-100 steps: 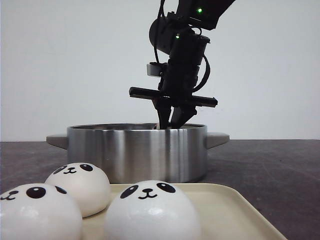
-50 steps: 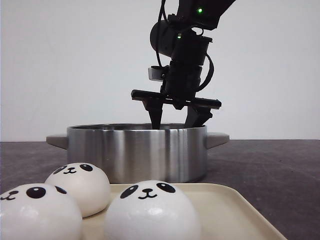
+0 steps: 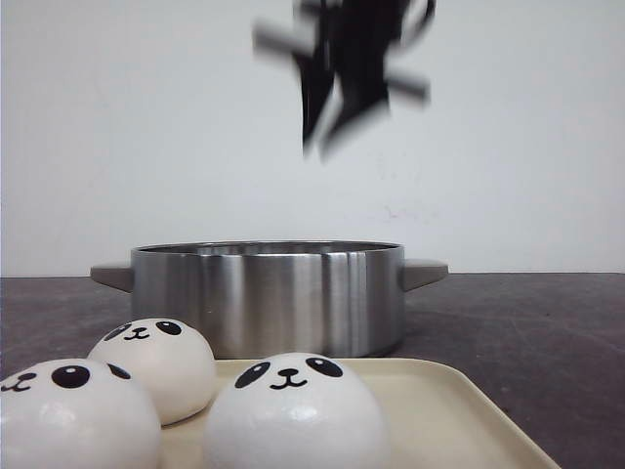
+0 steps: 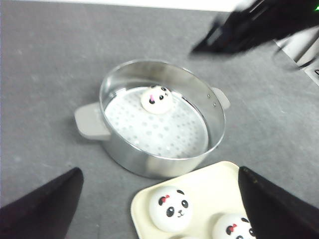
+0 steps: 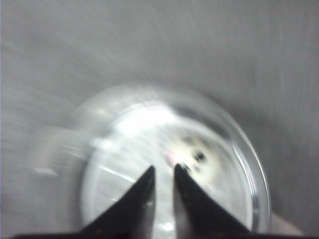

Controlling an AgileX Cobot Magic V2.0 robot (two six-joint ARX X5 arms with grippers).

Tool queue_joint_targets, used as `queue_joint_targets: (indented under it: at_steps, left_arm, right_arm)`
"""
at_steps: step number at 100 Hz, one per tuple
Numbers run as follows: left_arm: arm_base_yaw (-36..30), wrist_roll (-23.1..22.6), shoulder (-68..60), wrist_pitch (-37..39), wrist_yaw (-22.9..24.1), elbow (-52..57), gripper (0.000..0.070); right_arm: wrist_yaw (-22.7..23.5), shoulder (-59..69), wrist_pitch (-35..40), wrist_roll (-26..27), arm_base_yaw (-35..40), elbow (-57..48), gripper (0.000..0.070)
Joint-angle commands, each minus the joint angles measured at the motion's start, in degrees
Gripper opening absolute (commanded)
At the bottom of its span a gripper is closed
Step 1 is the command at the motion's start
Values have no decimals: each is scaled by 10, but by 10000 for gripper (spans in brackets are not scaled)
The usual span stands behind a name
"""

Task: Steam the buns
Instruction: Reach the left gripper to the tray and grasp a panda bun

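One bun (image 4: 157, 99) lay on the steamer pot's (image 3: 269, 298) perforated floor; three buns (image 3: 296, 410) waited on the tray (image 3: 459, 410) at the surface's near edge. The right pincer (image 3: 327, 137) hung blurred above the pot, nearly clenched and empty; the left pincer (image 4: 159, 209) was released — a hurried descent risked denting a soft bun.

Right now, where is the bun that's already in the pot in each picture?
Front view: not visible, hidden behind the pot wall.
Left wrist view: bun on the perforated floor, near the pot's far wall.
Right wrist view: blurred bun inside the pot, just beyond the right gripper.
Shared landmark: the pot.
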State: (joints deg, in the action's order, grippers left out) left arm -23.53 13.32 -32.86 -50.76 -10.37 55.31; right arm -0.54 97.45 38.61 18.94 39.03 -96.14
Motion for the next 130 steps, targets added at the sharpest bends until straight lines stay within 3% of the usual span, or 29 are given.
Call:
queue_joint_targets:
  at_steps: [1,21,37,57,92,130]
  left_arm:
    - [-6,21,-28,6,-19,1,607]
    - [-32,49,-125,-16,-45,1,604]
    - [-55,75,-224,-39,-41,1,596]
    - [-118,84,-331,-20,-39,1,596]
    - [-175,143,-483,60,-21,1,596]
    - [-175,149,-577,76,11,1,589]
  right_arm:
    - [-21,-47,2,-42,32,-14,0]
    - [-96,-196,5,-63,136,-14,0]
    - [-197,-288,9,-76,222,-14,0]
    - [-277,-356,53,-73,262,-14,0]
    - [-283,-393,117,-54,262,-14,0]
    - [-282,-396,134,-43,262,-14,0]
